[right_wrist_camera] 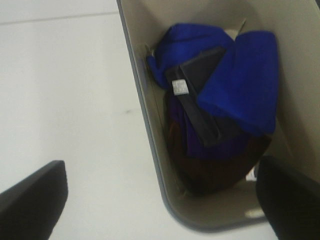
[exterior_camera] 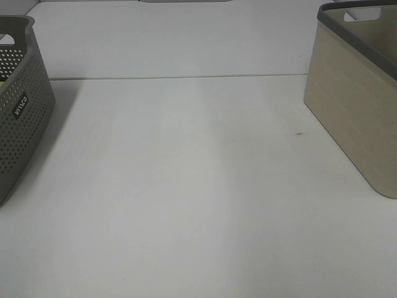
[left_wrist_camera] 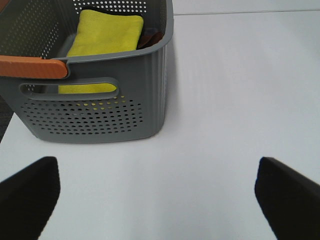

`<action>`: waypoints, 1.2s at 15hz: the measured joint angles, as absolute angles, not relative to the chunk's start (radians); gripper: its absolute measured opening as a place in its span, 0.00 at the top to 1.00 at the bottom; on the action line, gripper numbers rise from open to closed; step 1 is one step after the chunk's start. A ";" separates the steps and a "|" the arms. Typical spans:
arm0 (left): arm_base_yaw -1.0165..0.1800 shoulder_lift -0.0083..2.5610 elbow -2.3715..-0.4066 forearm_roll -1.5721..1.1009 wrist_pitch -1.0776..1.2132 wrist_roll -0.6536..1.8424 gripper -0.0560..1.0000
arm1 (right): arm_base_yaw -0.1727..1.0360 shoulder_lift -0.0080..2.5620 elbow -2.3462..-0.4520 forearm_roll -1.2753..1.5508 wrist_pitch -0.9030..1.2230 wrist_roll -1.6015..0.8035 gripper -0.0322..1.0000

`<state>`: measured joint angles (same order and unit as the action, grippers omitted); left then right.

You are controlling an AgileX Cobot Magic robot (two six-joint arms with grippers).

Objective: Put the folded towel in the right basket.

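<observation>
A yellow folded towel (left_wrist_camera: 105, 37) lies in the grey perforated left basket (left_wrist_camera: 100, 115), next to a brown cloth (left_wrist_camera: 150, 37). My left gripper (left_wrist_camera: 160, 200) is open and empty above the table, just short of that basket. The beige right basket (right_wrist_camera: 150, 125) holds a blue towel (right_wrist_camera: 240, 80), a dark grey cloth (right_wrist_camera: 200, 100) and a brown cloth (right_wrist_camera: 215, 172). My right gripper (right_wrist_camera: 160, 200) is open and empty above that basket's near rim. In the exterior view, the left basket (exterior_camera: 18, 118) and right basket (exterior_camera: 353, 118) show; neither gripper does.
An orange handle bar (left_wrist_camera: 32, 67) crosses the left basket's near rim. The white table (exterior_camera: 186, 186) lies between the baskets. A seam line (exterior_camera: 180, 77) runs across the table at the back.
</observation>
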<state>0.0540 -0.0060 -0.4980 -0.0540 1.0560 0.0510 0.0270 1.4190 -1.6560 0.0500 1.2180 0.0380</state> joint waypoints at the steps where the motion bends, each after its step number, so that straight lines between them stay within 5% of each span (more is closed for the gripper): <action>1: 0.054 -0.006 -0.498 -0.054 1.056 0.051 0.01 | 0.027 1.303 -1.530 0.049 1.218 0.038 0.03; 5: 0.054 -0.006 -0.498 -0.054 1.056 0.051 0.01 | 0.027 0.764 -1.000 0.050 1.064 0.041 0.03; 18: 0.054 -0.006 -0.498 -0.055 1.056 0.051 0.01 | 0.027 0.001 -0.541 -0.053 1.136 0.051 0.03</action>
<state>0.0540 -0.0060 -0.4980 -0.0550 1.0560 0.0510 0.0270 0.0010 -0.5410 -0.0530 1.1360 0.0510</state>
